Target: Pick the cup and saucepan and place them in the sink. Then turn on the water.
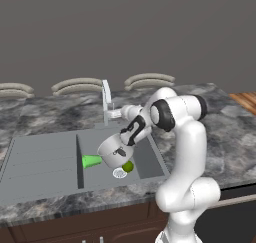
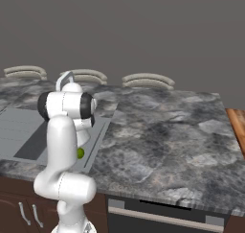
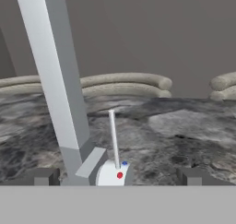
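Note:
The saucepan [image 1: 114, 152] lies tilted in the basin of the sink [image 1: 45, 159], its mouth facing up and to the left. Beside it on the left, the green cup [image 1: 91, 161] lies on its side on the basin floor. My gripper [image 1: 114, 112] is up at the faucet [image 1: 106, 99], well above both. In the hand view the gripper [image 3: 117, 177] is open, its fingertips [image 3: 42, 177] wide apart on either side of the faucet base [image 3: 116, 174] with its red and blue dots. The thin lever [image 3: 113, 135] stands upright just behind the base, and the spout [image 3: 50, 66] slants up to the left.
A small yellow-green ball [image 1: 128, 166] rests in the basin by the round drain [image 1: 120, 173], and also shows past the arm [image 2: 80, 153]. The sink's drainboard [image 1: 40, 157] lies left of the basin. Dark marble counter [image 2: 167, 131] stretches to the right. Curved chair backs [image 1: 77, 84] stand behind the counter.

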